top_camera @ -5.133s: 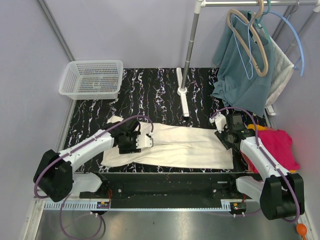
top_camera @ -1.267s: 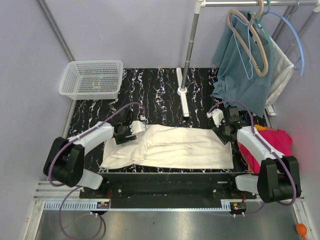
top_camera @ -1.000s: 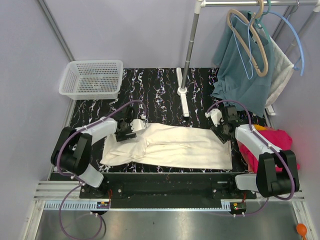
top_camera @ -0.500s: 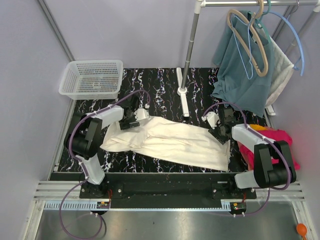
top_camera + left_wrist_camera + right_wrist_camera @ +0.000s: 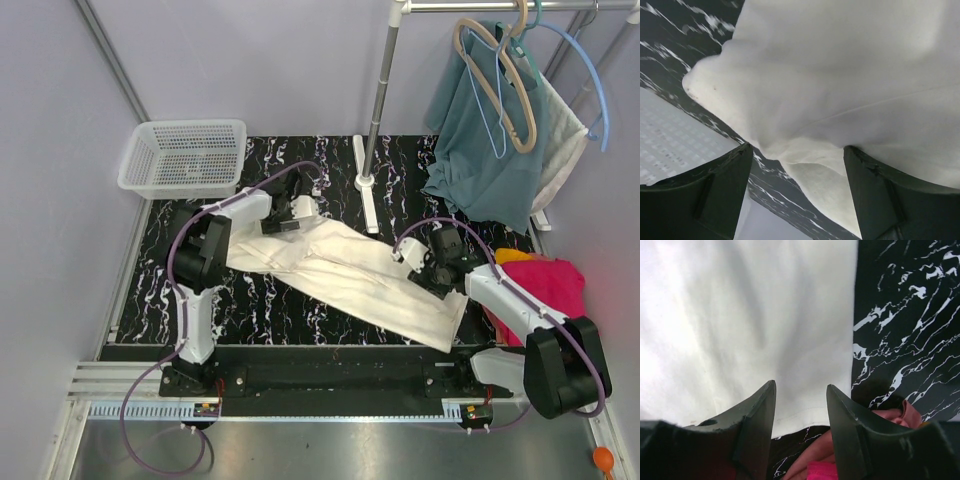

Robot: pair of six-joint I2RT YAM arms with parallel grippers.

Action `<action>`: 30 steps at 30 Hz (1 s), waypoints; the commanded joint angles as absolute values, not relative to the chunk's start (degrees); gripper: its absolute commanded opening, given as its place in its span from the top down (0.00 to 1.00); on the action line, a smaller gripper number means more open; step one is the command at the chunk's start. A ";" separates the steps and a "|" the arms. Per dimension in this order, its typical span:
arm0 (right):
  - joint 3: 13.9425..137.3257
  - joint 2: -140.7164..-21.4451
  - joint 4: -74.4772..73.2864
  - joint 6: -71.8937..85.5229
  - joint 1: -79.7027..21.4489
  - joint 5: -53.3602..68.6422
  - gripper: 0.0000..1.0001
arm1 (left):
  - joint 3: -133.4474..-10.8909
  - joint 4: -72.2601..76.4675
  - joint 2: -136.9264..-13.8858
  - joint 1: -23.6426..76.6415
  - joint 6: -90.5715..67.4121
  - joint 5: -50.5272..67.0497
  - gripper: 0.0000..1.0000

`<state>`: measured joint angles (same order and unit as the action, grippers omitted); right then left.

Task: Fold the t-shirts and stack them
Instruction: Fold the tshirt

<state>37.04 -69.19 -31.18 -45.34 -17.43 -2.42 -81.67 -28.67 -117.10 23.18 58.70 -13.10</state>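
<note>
- We see the cream t-shirt (image 5: 350, 275) lying in a long, narrow strip slantwise on the black marbled table (image 5: 250, 305); one end is at the far left, the other at the near right.
- The left gripper (image 5: 796, 150) is at the far-left end; its fingers (image 5: 720, 185) stand wide apart, with a gathered fold of the cream cloth loose in the gap.
- The right gripper (image 5: 800, 387) is at the near-right end, by the hem; its fingers (image 5: 757, 420) are partly apart, not clamping the flat cloth.
- The pink t-shirt (image 5: 555, 285) sits at the right edge of the table, just beside the right arm; the orange t-shirt (image 5: 512, 256) peeks out at its far side.
- A white mesh basket (image 5: 180, 126) stands at the far-left corner, well apart from the shirt; a teal garment (image 5: 480, 140) hangs at the far right.
</note>
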 commanded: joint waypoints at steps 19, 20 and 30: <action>33.92 -74.36 -28.21 -54.84 -20.04 2.02 0.47 | -101.15 -26.19 -132.09 23.55 63.63 -13.80 0.20; 34.10 -73.92 -29.34 -54.84 -20.39 2.63 0.47 | -102.29 -26.19 -132.71 23.47 63.89 -13.80 0.20; 37.43 -74.79 -34.89 -50.72 -29.00 5.01 0.46 | -109.52 -14.97 -139.22 23.29 68.20 -15.64 0.20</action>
<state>35.18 -73.28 -31.42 -53.45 -25.87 0.84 -109.23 -23.09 -136.75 23.79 65.36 -15.51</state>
